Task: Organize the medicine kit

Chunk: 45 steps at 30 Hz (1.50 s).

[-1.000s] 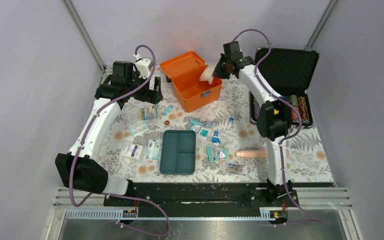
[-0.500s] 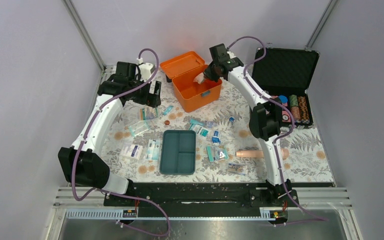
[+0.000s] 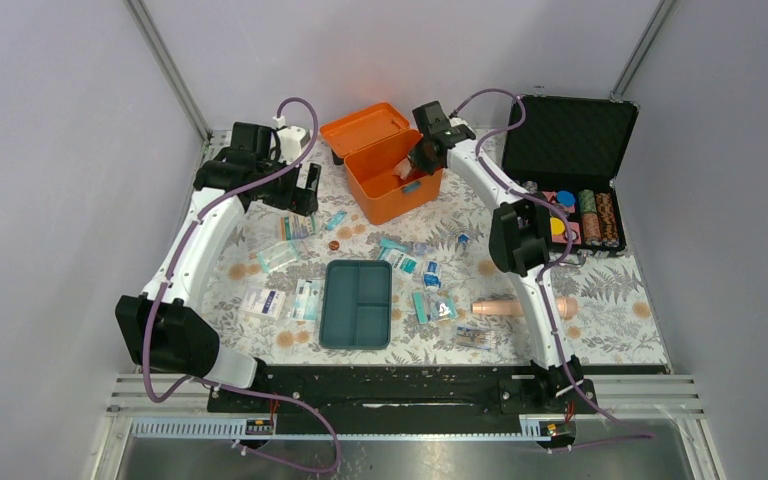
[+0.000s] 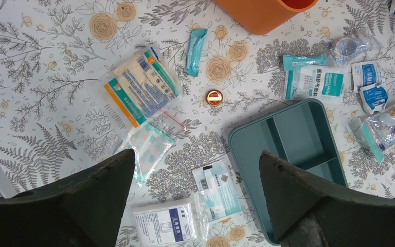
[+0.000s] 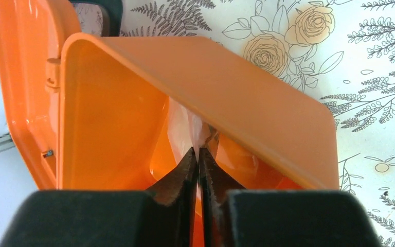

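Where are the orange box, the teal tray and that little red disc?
Orange box (image 3: 405,203): top view, its front outer wall.
Teal tray (image 3: 343,305): top view, floor of its largest compartment.
Red disc (image 4: 214,97): left wrist view, its centre.

A wall of the orange box (image 5: 226,98) hides most of the whitish packet (image 5: 185,126) pinched in the right end effector (image 5: 197,150).

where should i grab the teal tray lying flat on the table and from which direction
Grip the teal tray by its near short wall, coming straight down, one finger inside and one outside. It lies flat, open side up, so only the thin upright rim offers purchase, and that edge looks free of the packets crowding its long sides.
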### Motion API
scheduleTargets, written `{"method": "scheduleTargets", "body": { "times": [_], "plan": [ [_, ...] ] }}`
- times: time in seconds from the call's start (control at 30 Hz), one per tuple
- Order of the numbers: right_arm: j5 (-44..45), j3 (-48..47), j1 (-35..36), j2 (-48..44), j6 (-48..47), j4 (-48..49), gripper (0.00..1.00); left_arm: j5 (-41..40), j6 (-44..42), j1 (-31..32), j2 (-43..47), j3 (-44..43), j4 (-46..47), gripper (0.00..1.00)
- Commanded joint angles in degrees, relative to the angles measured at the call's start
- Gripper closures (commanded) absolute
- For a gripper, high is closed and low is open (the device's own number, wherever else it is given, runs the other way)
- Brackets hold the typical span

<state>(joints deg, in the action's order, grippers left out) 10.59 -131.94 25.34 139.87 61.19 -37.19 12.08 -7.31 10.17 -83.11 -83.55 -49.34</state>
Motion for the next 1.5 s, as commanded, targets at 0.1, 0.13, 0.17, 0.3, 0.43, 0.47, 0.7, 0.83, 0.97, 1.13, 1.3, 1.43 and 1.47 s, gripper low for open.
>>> {"method": "scheduleTargets", "body": {
  "times": [0.1,0.13,0.17,0.3,0.43,0.47,0.7,0.83,0.97,1.13,1.3,1.43,1.47],
  "plan": [
    [3.97,-2.56,0.06,-0.06,1.01,0.04,0.76,-1.03,-0.56,-0.25,0.49,-1.25,0.76,0.10],
    [3.95,-2.35,0.06,-0.35,1.03,0.00,0.74,-0.86,-0.52,-0.29,0.49,-1.19,0.84,0.10],
    [3.92,-2.09,0.12,-0.69,1.04,-0.01,0.71,-0.67,-0.43,-0.25,0.45,-0.98,0.89,0.10],
    [3.37,-0.79,0.17,-2.78,1.06,0.01,0.67,-0.34,-0.42,-0.24,0.35,-0.83,1.35,0.10],
    [3.67,0.48,0.17,-6.53,0.59,-0.89,0.66,0.20,-0.42,-0.25,-0.18,-0.54,2.56,0.10],
    [3.99,1.04,0.15,-7.70,0.33,-1.22,0.66,0.18,-0.37,-0.24,-0.44,-0.42,2.90,0.10],
    [4.96,6.84,0.15,-16.76,-2.19,-2.27,0.65,-4.14,4.07,-0.24,-3.84,0.71,6.76,0.09],
    [4.69,10.04,0.07,-21.22,-6.72,-1.04,0.64,-9.13,8.48,-0.65,-6.05,1.13,7.92,0.09],
    [-3.49,14.08,-1.04,-25.91,-19.42,4.13,0.55,-14.38,13.14,-3.15,-8.33,1.92,7.00,0.08],
    [-20.54,22.52,-4.12,-33.15,-38.02,8.72,0.46,-14.31,16.83,-6.82,-14.95,0.05,3.54,0.13],
    [-28.26,35.34,-8.58,-41.26,-41.14,9.49,0.46,-13.34,20.48,-9.99,-19.87,-0.70,3.80,0.19],
    [-27.98,43.11,-10.68,-46.91,-41.78,9.19,0.46,-10.57,22.02,-13.87,-24.74,-2.02,3.63,0.27],
    [-27.99,44.25,-10.96,-48.05,-42.24,8.81,0.46,-9.98,22.07,-14.49,-25.94,-2.57,3.58,0.29]
  ]
}}
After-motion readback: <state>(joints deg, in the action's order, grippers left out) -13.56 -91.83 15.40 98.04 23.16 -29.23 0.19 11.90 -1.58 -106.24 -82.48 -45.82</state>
